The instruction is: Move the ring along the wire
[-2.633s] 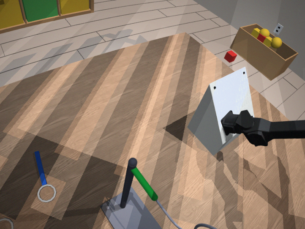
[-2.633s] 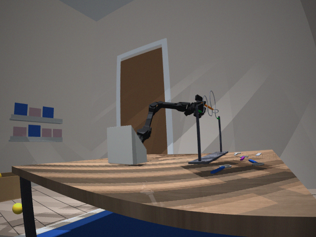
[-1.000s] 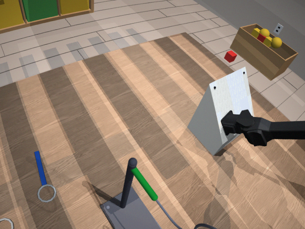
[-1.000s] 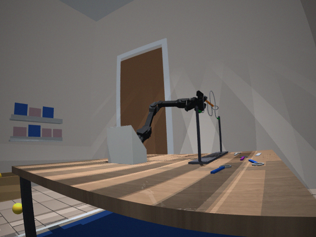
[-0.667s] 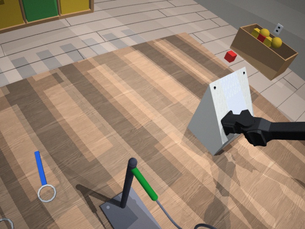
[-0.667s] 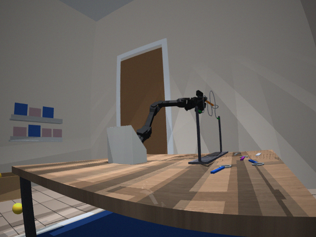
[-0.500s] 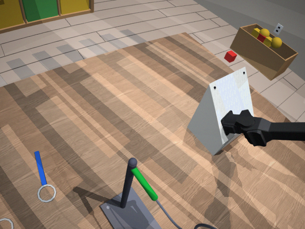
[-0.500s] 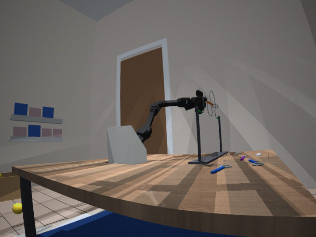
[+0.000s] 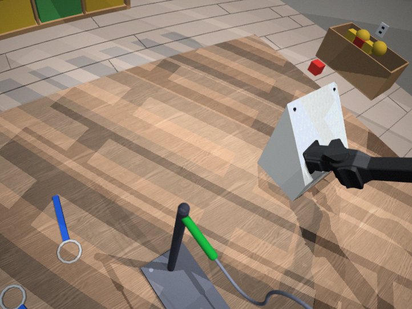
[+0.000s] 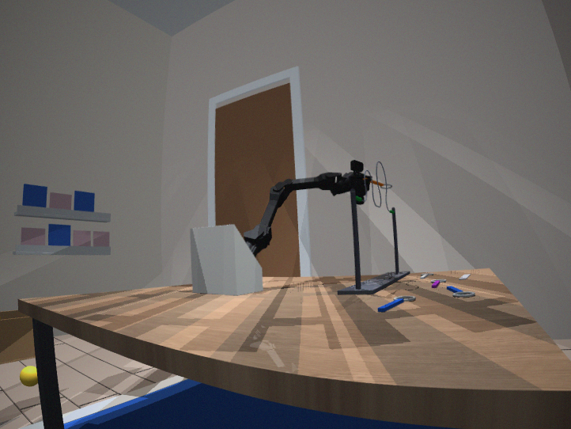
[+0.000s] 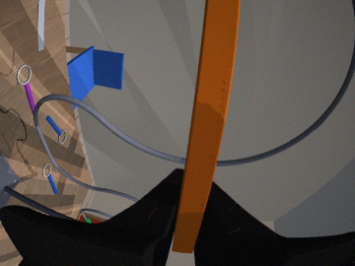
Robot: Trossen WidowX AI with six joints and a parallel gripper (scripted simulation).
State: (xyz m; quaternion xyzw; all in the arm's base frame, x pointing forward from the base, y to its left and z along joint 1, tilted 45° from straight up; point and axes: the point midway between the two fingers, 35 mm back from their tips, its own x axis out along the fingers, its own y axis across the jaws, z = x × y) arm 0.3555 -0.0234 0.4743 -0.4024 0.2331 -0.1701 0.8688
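My gripper (image 10: 366,183) (image 11: 187,176) is shut on the orange handle (image 10: 376,183) (image 11: 209,99), high above the table. The ring (image 10: 391,186) is at the handle's far end, among the wire's bends; it is outside the wrist view. How it sits round the wire is too small to tell. The grey wire (image 9: 233,279) (image 10: 379,161) (image 11: 133,145) passes behind the handle in the wrist view. One post (image 9: 176,246) (image 10: 356,244) has a green part (image 9: 199,238) (image 10: 358,199) beside it. The other post (image 10: 395,240) has a green part (image 10: 392,211) at its top.
The posts stand on a grey base plate (image 9: 159,276) (image 10: 346,291). Loose rings with blue handles (image 9: 60,218) (image 10: 391,305) and a purple handle (image 10: 436,283) lie on the table. A pale block (image 9: 276,159) (image 10: 214,263) stands by the arm's base.
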